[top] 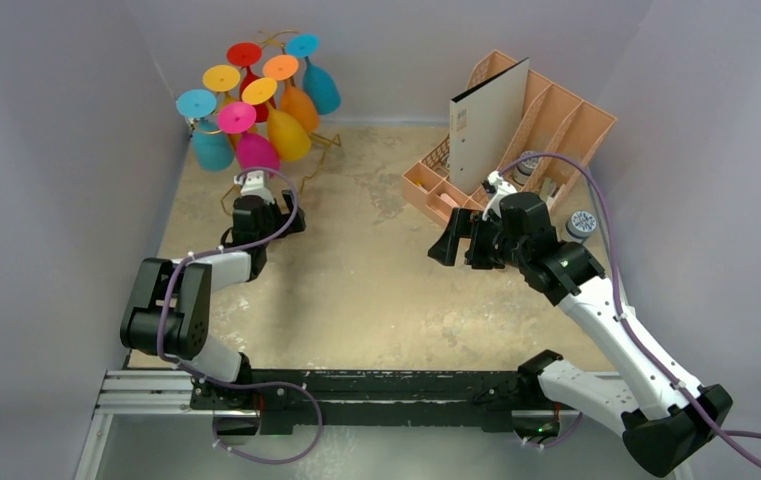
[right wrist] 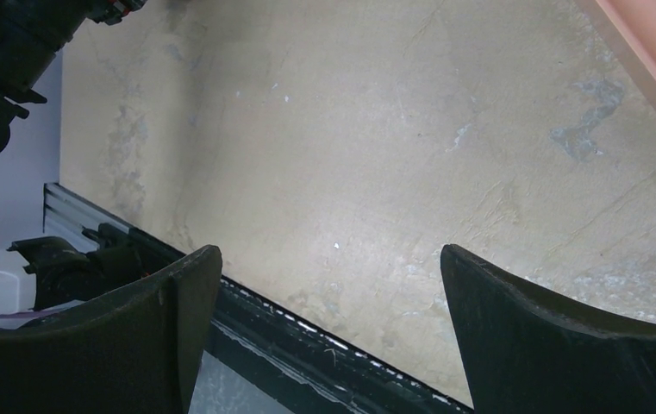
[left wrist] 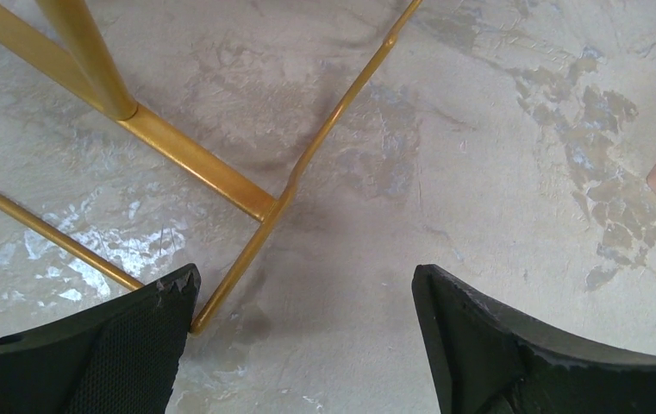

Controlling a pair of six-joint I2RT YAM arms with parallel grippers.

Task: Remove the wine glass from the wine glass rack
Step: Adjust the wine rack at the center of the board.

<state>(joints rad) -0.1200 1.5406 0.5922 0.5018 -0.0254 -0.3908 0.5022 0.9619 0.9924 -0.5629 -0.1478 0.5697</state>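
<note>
Looking across the table (top: 376, 300), we find the wine glass rack (left wrist: 195, 164) in its far left corner, with the coloured wine glasses (top: 289, 135) all hanging bowl-down from its hooks. Our left tool (left wrist: 304, 285) hovers spread wide and empty just above the rack's gold base wires, on the near side of the pink wine glass (top: 256, 152). Our right tool (right wrist: 331, 259) is spread just as wide over bare table, pinching nothing, near the peach slotted organiser (top: 566, 125) and its upright folder (top: 486, 120).
</note>
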